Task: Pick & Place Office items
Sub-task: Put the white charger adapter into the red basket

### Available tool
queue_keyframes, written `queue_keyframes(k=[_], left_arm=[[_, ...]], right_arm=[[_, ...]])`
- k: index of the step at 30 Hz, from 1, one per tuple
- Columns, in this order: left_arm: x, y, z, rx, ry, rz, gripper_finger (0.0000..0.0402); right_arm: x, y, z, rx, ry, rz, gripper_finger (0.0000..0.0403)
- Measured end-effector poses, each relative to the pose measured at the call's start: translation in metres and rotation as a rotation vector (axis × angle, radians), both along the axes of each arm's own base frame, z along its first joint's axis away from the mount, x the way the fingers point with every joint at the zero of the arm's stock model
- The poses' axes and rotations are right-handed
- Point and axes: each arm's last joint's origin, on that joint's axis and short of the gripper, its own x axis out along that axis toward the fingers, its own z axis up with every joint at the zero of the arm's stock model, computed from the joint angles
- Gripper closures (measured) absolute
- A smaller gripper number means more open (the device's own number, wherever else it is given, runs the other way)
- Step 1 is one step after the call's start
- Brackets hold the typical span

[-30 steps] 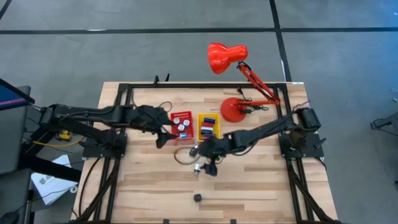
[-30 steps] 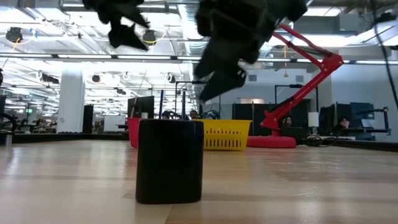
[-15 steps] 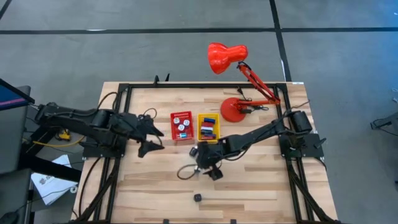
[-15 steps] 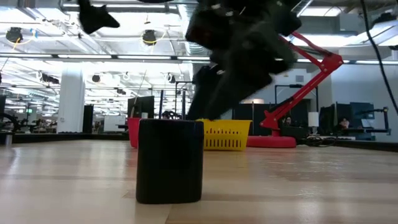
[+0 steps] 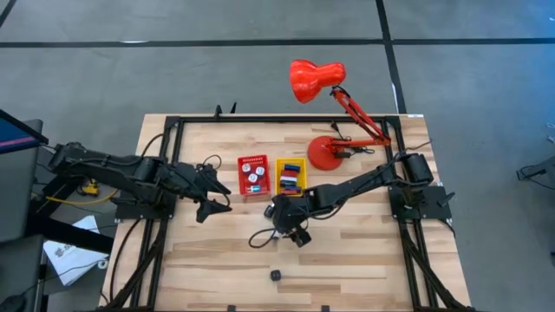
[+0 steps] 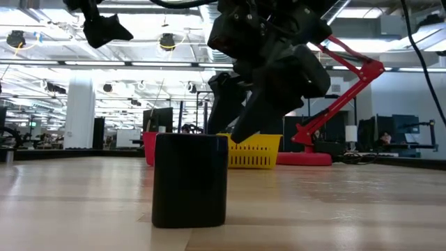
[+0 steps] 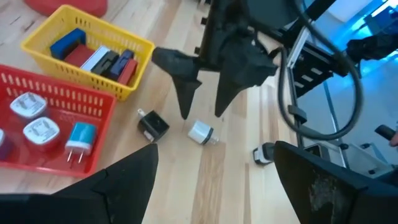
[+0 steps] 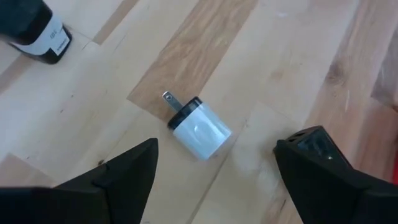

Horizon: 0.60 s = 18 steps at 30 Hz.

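The right gripper (image 7: 200, 109) hangs low over the middle of the wooden table (image 5: 347, 251), just in front of the two bins, with its fingers spread apart and pointing down. Nothing is between them. Directly beneath it a white plug adapter (image 8: 198, 128) lies on its side on the bare wood, its metal prongs sticking out level with the table; the fingers stand either side of it and clear of it. In the left wrist view the same adapter sits just below the fingertips, and a small black adapter (image 7: 153, 125) lies just beside it, nearer the red bin.

The left gripper (image 5: 211, 190) is held off the table to the left of the red bin (image 5: 252, 174), apart from it, fingers spread wide and empty.

The red bin holds three white adapters (image 7: 36, 119) and a light blue one (image 7: 79, 140). The yellow bin (image 5: 291, 176) is close to its right side and holds a row of small blue, red, white and black blocks (image 7: 99, 57).

A black cube-shaped piece (image 6: 190, 180) stands upright near the table's front edge, well apart from both bins and both grippers. Another small dark piece with a white face (image 7: 263, 154) lies on the table beyond the white adapter, and may be the same one seen from the left wrist.

A red desk lamp (image 5: 334, 117) stands at the back right of the table, its head reaching out beyond the table's rear edge
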Motion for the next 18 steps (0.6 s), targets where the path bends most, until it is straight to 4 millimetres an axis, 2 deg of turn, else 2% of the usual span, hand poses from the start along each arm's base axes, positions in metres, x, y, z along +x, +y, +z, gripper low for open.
queue_keyframes(k=[6,13,18], left_arm=[[0.0,0.0,0.0,0.001,0.001,0.0,0.0087],[0.001,0.0,0.001,0.0,-0.022,0.005,0.0087],[0.002,0.0,0.003,-0.002,-0.04,0.007,0.0087]], right_arm=[[0.0,0.0,0.0,0.011,-0.005,0.008,0.0085],[0.005,0.003,-0.001,0.02,-0.065,0.119,0.0085],[0.01,-0.005,-0.013,0.041,-0.05,0.12,0.0085]])
